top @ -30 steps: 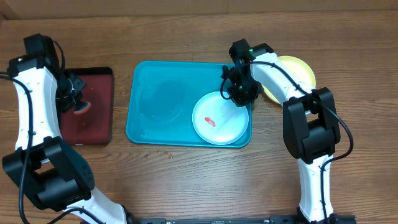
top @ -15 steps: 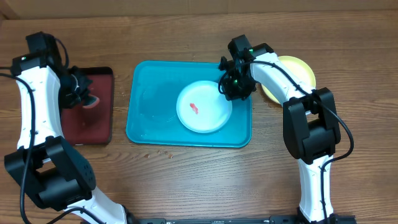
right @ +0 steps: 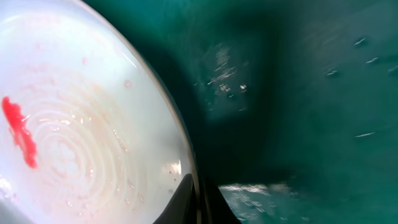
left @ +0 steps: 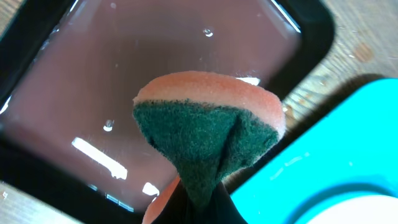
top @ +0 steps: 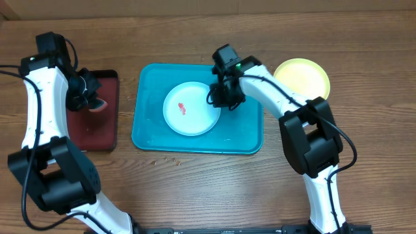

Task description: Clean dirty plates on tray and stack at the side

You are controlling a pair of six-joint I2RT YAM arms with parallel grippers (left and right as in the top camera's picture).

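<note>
The large rectangular plastic tray (top: 244,136) is turquoise-blue. The round plastic plate on it (top: 195,123) is white, with a red smear (top: 182,108) and faint concentric rings. The other round plastic plate (top: 302,78) is yellow-green. The smaller rectangular tray (top: 97,133) is dark red with a black rim. The sponge (left: 205,124) is salmon-pink, faced dark green. The wooden table (top: 214,188) is brown and grained.

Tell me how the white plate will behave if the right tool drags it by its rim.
Probably light and stiff: the white plate looks like thin, shallow plastic. It likely slides easily, since plate and tray look wet. Pinched only at the rim by the right tool, it may pivot or slip out.
</note>
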